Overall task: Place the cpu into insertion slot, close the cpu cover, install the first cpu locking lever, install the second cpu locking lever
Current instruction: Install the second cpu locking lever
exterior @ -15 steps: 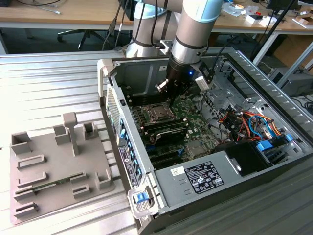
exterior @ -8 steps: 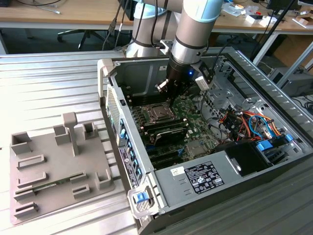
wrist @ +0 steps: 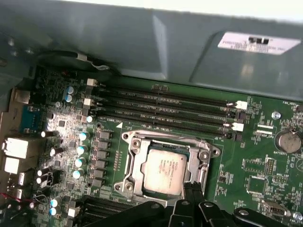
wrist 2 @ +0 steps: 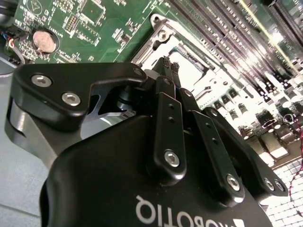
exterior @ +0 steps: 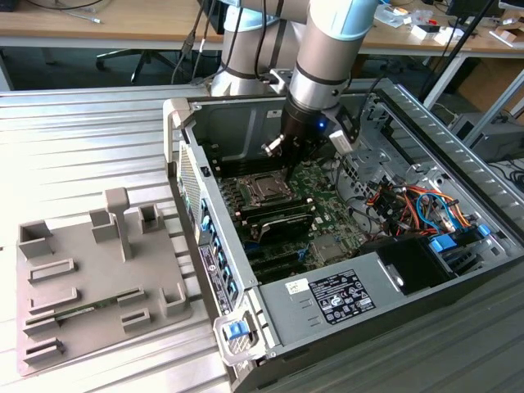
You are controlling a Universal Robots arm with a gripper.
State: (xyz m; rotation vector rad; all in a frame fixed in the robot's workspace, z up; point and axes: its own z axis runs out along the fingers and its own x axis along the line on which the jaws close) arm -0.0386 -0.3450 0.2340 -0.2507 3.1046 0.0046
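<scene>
Inside the open PC case [exterior: 393, 270], the cpu [wrist: 164, 173] is already seated in the socket on the motherboard [wrist: 251, 170], so step one looks done. The cpu cover [wrist: 166, 143] seems to be lowered around the chip, framing it, though whether it's fully down can't be confirmed. The locking levers can't be picked out clearly, so those steps are probably still left. The gripper [wrist 2: 169, 66] is hung right above the socket's edge with its jaws pinched together on nothing.
</scene>
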